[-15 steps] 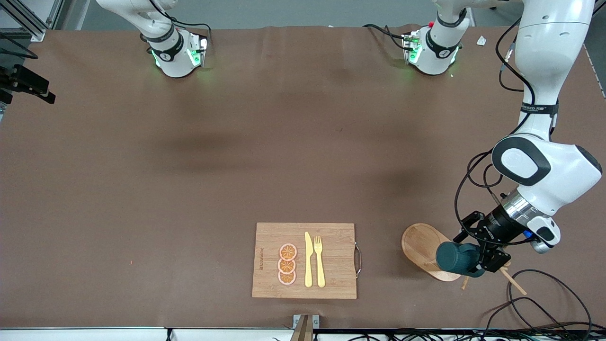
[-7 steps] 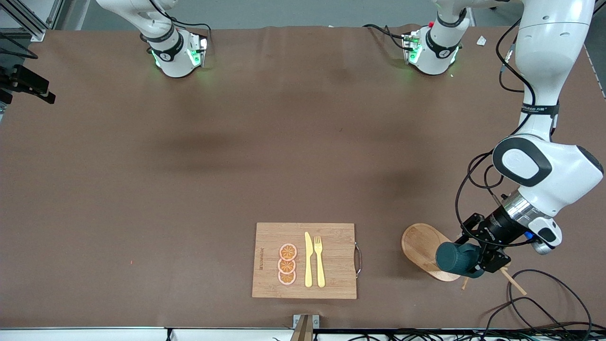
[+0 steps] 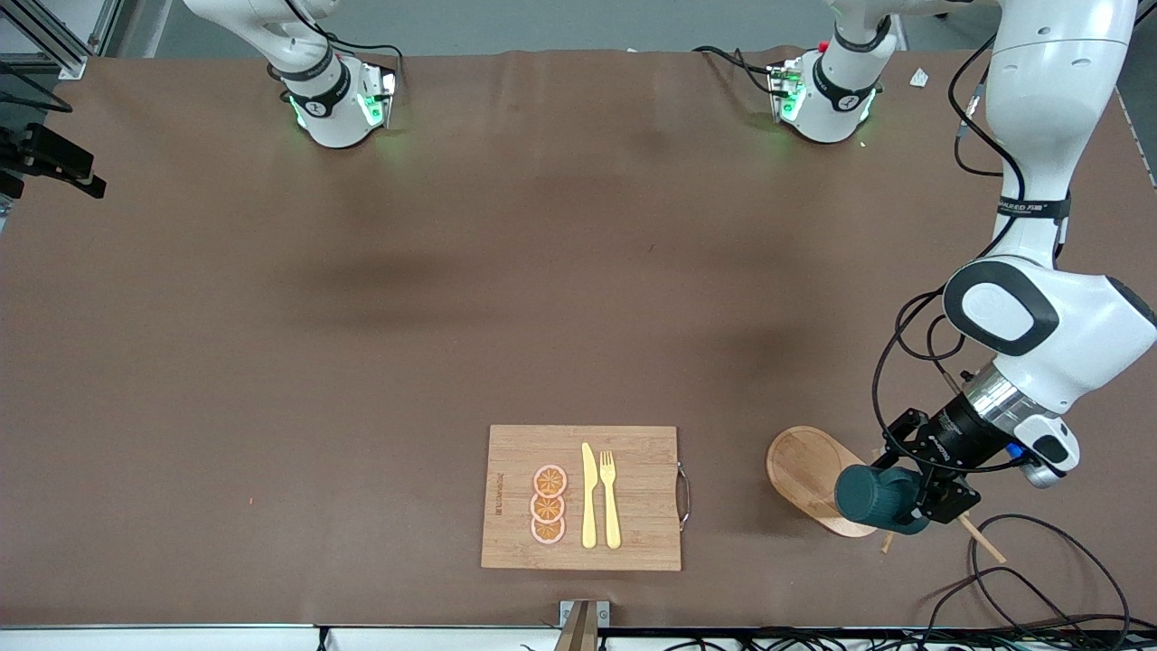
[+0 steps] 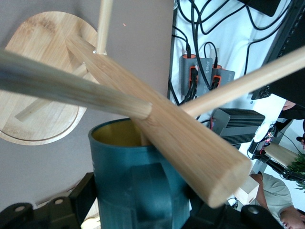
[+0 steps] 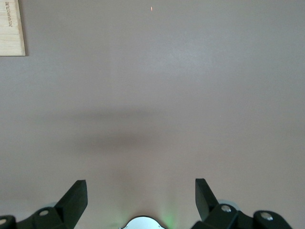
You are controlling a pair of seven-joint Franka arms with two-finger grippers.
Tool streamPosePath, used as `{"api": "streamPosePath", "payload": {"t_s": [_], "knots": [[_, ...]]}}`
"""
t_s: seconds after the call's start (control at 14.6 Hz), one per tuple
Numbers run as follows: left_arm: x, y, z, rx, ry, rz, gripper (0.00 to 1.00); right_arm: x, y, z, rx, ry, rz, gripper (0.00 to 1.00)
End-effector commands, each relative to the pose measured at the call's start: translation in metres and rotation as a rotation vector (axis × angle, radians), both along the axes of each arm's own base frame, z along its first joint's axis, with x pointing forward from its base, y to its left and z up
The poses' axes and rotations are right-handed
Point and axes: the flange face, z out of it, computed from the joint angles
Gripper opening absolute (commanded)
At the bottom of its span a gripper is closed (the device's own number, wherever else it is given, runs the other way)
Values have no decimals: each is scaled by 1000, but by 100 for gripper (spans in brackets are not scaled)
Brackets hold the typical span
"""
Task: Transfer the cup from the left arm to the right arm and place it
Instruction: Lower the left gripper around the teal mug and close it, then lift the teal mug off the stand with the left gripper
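Note:
The dark teal cup (image 3: pixel 875 496) lies on its side in my left gripper (image 3: pixel 913 502), which is shut on it, above the edge of an oval wooden base (image 3: pixel 800 470) near the table's front edge at the left arm's end. In the left wrist view the cup (image 4: pixel 138 181) shows its mustard inside and its handle. The thick pole (image 4: pixel 167 124) and thin pegs of a wooden stand cross right at its mouth. My right gripper (image 5: pixel 141 195) is open and empty over bare table, and it shows at the left edge of the front view.
A wooden cutting board (image 3: pixel 633 452) holds three orange slices (image 3: pixel 549 504), a yellow knife (image 3: pixel 588 495) and a yellow fork (image 3: pixel 610 497). Its corner shows in the right wrist view (image 5: pixel 12 28). Black cables (image 3: pixel 1039 579) lie by the table's front corner.
My left gripper with the cup has shifted slightly toward the left arm's end of the table. The right arm has not visibly moved.

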Motion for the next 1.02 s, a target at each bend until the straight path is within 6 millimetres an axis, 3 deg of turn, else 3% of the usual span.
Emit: {"api": "streamPosePath", "payload": {"t_s": [0.0, 0.55, 0.96], "knots": [[-6, -4, 24, -21, -10, -10, 65, -4, 2, 3, 4, -6, 5, 100], [-29, -23, 66, -67, 24, -86, 65, -4, 2, 3, 4, -3, 3, 100], [-47, -93, 88, 0, 86, -119, 65, -5, 1, 3, 3, -2, 3, 100]]}}
